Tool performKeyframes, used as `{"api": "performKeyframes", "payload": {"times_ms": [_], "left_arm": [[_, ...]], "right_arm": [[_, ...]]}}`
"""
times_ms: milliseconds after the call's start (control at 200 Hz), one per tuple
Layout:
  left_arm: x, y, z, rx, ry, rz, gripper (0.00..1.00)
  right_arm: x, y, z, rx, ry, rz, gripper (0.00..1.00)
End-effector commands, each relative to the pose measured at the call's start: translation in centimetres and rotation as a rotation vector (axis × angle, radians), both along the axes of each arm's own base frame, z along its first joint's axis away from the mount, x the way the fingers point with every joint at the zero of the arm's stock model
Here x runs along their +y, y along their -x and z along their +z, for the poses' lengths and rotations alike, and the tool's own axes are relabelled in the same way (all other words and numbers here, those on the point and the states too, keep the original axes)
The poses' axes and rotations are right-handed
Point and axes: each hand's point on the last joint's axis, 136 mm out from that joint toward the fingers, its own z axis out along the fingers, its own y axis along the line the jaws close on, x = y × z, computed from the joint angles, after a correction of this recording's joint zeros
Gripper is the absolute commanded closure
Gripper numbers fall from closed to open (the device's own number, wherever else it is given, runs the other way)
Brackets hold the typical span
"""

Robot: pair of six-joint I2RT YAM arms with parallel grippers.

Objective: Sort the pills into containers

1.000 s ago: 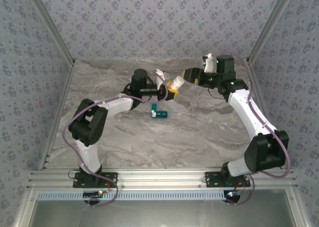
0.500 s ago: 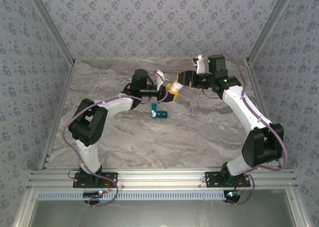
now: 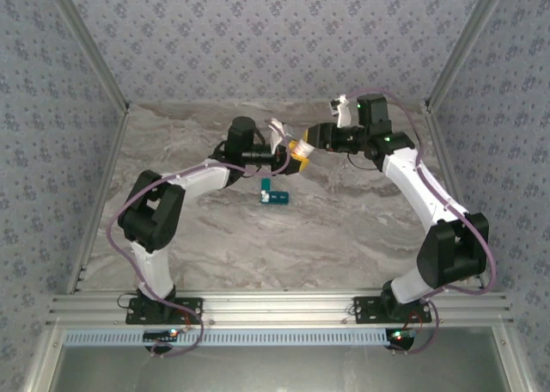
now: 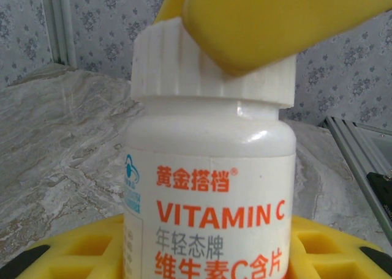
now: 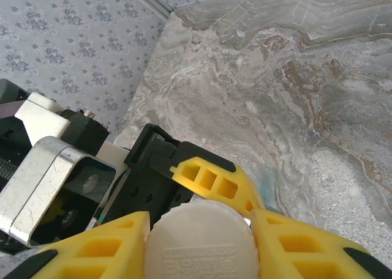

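Note:
My left gripper [image 3: 286,157] is shut on a white Vitamin C bottle [image 4: 208,193] and holds it above the table. In the left wrist view its yellow fingers [image 4: 79,254] flank the bottle's body. My right gripper [image 5: 201,245] is shut on the bottle's ribbed white cap [image 5: 202,242], one yellow finger on each side. One right finger [image 4: 275,16] shows pressed against the cap [image 4: 184,65]. The teal-blue pill box [image 3: 275,194] lies on the marble table just in front of the two grippers, apart from both. A few white pills are visible at its left end.
The marble table [image 3: 344,229] is ringed by patterned walls and metal corner posts [image 3: 90,57]. Both arms meet at the back middle of the table. An aluminium rail [image 3: 275,310] runs along the near edge by the arm bases.
My right gripper has moved left to the bottle and closed round its cap. The left arm and bottle have hardly moved, and the pill box has stayed put.

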Motion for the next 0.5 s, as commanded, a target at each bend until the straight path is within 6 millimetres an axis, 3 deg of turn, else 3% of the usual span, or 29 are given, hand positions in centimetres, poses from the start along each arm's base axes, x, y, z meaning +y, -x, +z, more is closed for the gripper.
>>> {"api": "performKeyframes", "payload": {"times_ms": [0,110,260,310,340,495], "left_arm": [[-0.3,0.1,2.1,-0.043,0.036,-0.014,1.00],[-0.3,-0.6,2.0,-0.082,0.026,0.056,1.00],[-0.8,-0.7,1.2,-0.327,-0.064,0.226,1.00],[-1.0,-0.8,0.9,-0.389,-0.089,0.276,1.00],[-1.3,-0.7,0.8,-0.419,-0.102,0.297,1.00],[-1.9,-0.7,0.6,-0.427,-0.100,0.328,1.00]], "right_arm": [[0.6,-0.2,-0.9,0.043,-0.022,-0.015,0.63],[0.9,-0.8,-2.0,0.092,-0.042,-0.107,0.65],[1.1,-1.5,-4.1,0.198,-0.073,-0.273,0.65],[1.2,-2.0,-3.8,0.212,-0.121,-0.318,0.65],[1.3,-1.8,-5.1,0.248,-0.133,-0.336,0.65],[1.9,-2.2,-5.0,0.266,-0.176,-0.347,0.64]]}}
